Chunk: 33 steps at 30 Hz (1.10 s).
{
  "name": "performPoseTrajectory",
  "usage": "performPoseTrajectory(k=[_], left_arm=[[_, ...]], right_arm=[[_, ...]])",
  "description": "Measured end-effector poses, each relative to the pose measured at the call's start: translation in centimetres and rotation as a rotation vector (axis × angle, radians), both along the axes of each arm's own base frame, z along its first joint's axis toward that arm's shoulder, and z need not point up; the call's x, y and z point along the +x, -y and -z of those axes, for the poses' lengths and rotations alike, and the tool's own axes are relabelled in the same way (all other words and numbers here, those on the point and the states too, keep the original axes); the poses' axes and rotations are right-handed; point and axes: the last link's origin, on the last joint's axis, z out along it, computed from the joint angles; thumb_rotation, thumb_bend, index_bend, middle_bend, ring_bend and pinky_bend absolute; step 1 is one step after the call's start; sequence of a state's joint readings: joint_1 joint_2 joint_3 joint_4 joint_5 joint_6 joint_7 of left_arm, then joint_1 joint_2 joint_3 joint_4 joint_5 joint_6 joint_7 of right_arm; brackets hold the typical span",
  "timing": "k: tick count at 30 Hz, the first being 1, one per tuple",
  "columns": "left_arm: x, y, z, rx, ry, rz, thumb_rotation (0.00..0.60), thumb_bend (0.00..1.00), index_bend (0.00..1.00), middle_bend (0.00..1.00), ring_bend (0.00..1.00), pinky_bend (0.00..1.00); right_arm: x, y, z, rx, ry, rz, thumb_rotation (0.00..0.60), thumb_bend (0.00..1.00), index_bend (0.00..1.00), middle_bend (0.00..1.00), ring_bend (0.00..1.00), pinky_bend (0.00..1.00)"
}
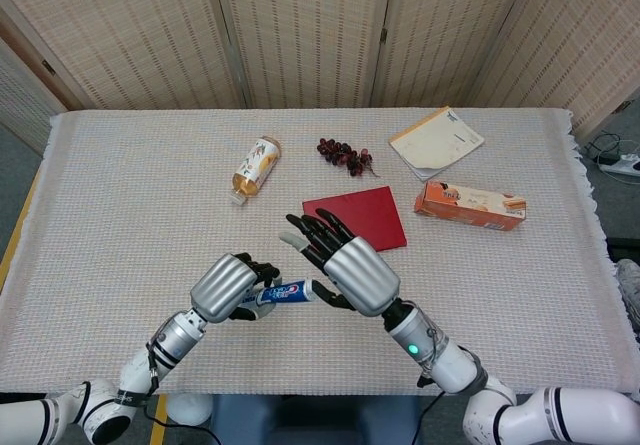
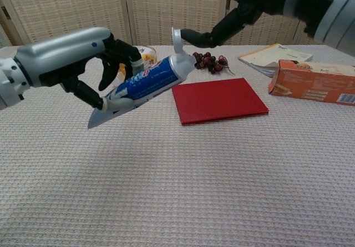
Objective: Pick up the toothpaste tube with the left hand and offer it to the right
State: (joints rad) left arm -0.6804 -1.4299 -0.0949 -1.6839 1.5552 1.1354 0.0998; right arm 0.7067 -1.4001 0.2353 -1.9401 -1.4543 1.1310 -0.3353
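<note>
Left hand: fingers pinch the toothpaste tube, lifted above the table.
Tube: blue and white, tilted, cap toward the right.
Right hand: fingers spread, one fingertip at the cap.
Chest view: crimped tail hanging low.
Open room: bare cloth near the left edge.

The scene is viewed from above in the head view, angled steeply down and forward over the whole table, with the folding screen seen behind it. The chest view is set lower, but well above the tabletop, facing forward, and much closer. Both views share the table's middle: the red book, the orange box, the grapes and, probably, the notebook.
</note>
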Motion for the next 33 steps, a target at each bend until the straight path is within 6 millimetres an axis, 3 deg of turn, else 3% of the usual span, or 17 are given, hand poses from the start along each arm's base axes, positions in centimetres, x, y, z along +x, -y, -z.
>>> performPoseTrajectory(k=[3, 11, 16, 21, 23, 30, 33], left_arm=[[-0.7, -0.2, 0.0, 0.005, -0.014, -0.009, 0.6, 0.63, 0.82, 0.78, 0.71, 0.56], [-3.7, -1.6, 1.2, 0.059, -0.134, -0.005, 0.6, 0.63, 0.78, 0.77, 0.64, 0.5], [-5.7, -2.5, 3.4, 0.1, -0.271, 0.027, 0.6, 0.62, 0.7, 0.71, 0.57, 0.45], [-6.4, -2.8, 5.8, 0.12, -0.366, 0.046, 0.6, 0.62, 0.6, 0.61, 0.47, 0.42], [-6.5, -2.9, 6.6, 0.119, -0.379, 0.038, 0.6, 0.6, 0.56, 0.57, 0.44, 0.41], [-7.3, -3.5, 7.5, 0.139, -0.416, -0.013, 0.6, 0.51, 0.2, 0.32, 0.24, 0.3], [-7.8, -3.6, 7.0, 0.15, -0.405, -0.049, 0.6, 0.5, 0.14, 0.28, 0.21, 0.28]], right_arm=[[-1.1, 0.1, -0.8, -0.017, -0.006, 0.023, 0.6, 0.46, 0.0, 0.02, 0.06, 0.0], [-6.6, -0.1, -3.9, -0.073, 0.004, 0.142, 0.6, 0.46, 0.0, 0.02, 0.05, 0.0], [-11.1, -0.9, -5.7, -0.122, 0.006, 0.23, 0.6, 0.46, 0.0, 0.02, 0.06, 0.0], [-13.9, -1.6, -6.9, -0.152, -0.013, 0.28, 0.6, 0.46, 0.0, 0.02, 0.06, 0.0], [-14.7, -1.8, -7.2, -0.159, -0.024, 0.293, 0.6, 0.46, 0.0, 0.02, 0.05, 0.0], [-17.8, -2.4, -8.7, -0.194, -0.077, 0.361, 0.6, 0.46, 0.0, 0.03, 0.05, 0.0], [-19.0, -2.7, -9.3, -0.204, -0.078, 0.396, 0.6, 0.46, 0.0, 0.03, 0.05, 0.0]])
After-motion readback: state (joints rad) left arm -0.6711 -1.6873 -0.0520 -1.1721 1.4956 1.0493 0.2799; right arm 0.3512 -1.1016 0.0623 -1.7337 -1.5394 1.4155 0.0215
